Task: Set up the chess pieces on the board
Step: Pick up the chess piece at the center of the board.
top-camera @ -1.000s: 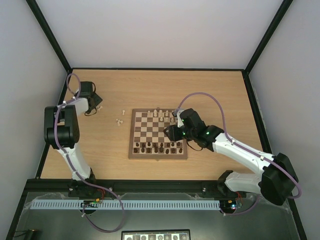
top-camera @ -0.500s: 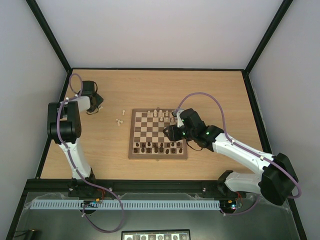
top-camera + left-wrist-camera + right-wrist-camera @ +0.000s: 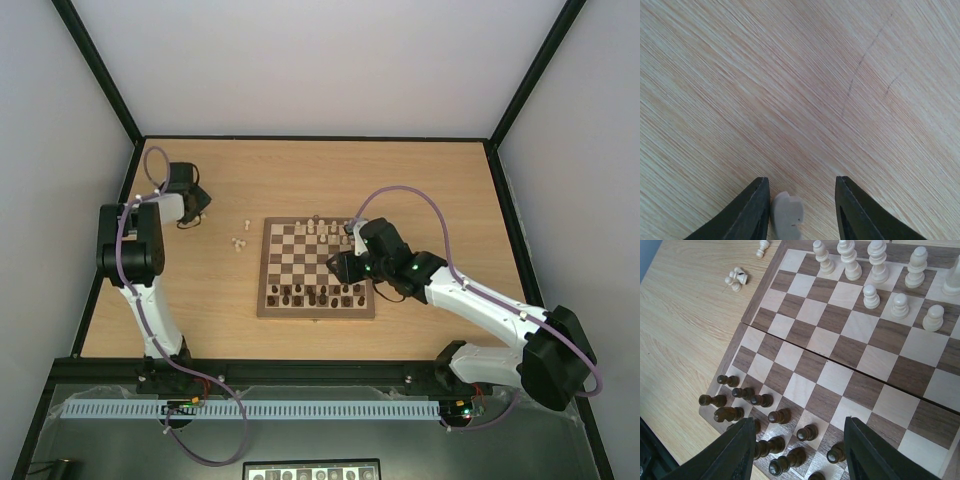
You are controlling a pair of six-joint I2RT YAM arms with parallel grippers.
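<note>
Pale wood-grain worktop [image 3: 430, 190]. Left arm [image 3: 130, 250] is folded upright and reaches to the far left corner. Right arm [image 3: 480, 305] stretches low over the checked wooden board [image 3: 300, 265], which lies mid-worktop. Left pincer [image 3: 801, 181]: narrow, around a pale piece [image 3: 786, 214] that touches one finger and stands clear of the other, seen in the wrist view only. Right pincer [image 3: 800, 421]: wide, holding nothing, above the middle rows. Its view resolves turned pale pieces [image 3: 871, 296] upright on the far rows, dark pieces [image 3: 762, 400] crowding the near rows, and pale strays [image 3: 736, 278] on the worktop left of the board.
</note>
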